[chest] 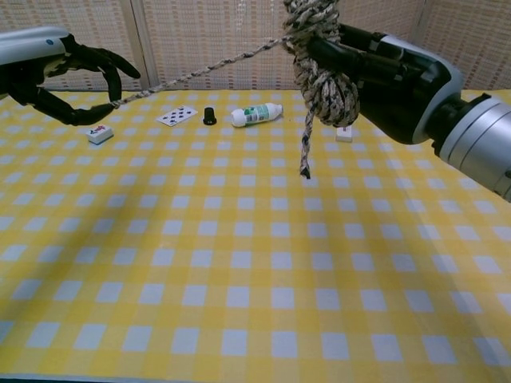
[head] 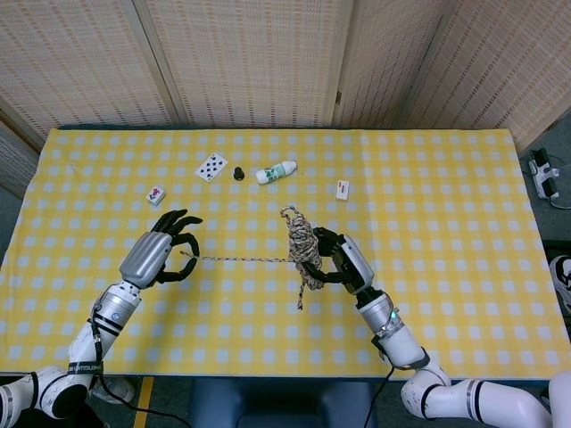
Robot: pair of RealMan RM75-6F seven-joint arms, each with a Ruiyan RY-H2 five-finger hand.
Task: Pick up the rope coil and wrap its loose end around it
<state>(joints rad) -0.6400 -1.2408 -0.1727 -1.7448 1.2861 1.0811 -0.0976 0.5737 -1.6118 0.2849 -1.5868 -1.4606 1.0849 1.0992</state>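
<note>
Within right hand: rope coil, seemingly upright.

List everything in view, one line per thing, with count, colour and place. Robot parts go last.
rope coil: 1, mottled beige and dark, held above the table centre, one short end hanging down.
loose end: 1, same rope, stretched out from the coil to the left hand.
playing card: 1, white with dark pips, far left of centre.
small black piece: 1, black, beside the card.
bottle: 1, white with green label, lying on its side, far centre.
tiles: 2, white, one far left, one right of the bottle.
tablecloth: 1, yellow and white check.
left hand: 1, pinches the loose end.
right hand: 1, grips the coil.
</note>
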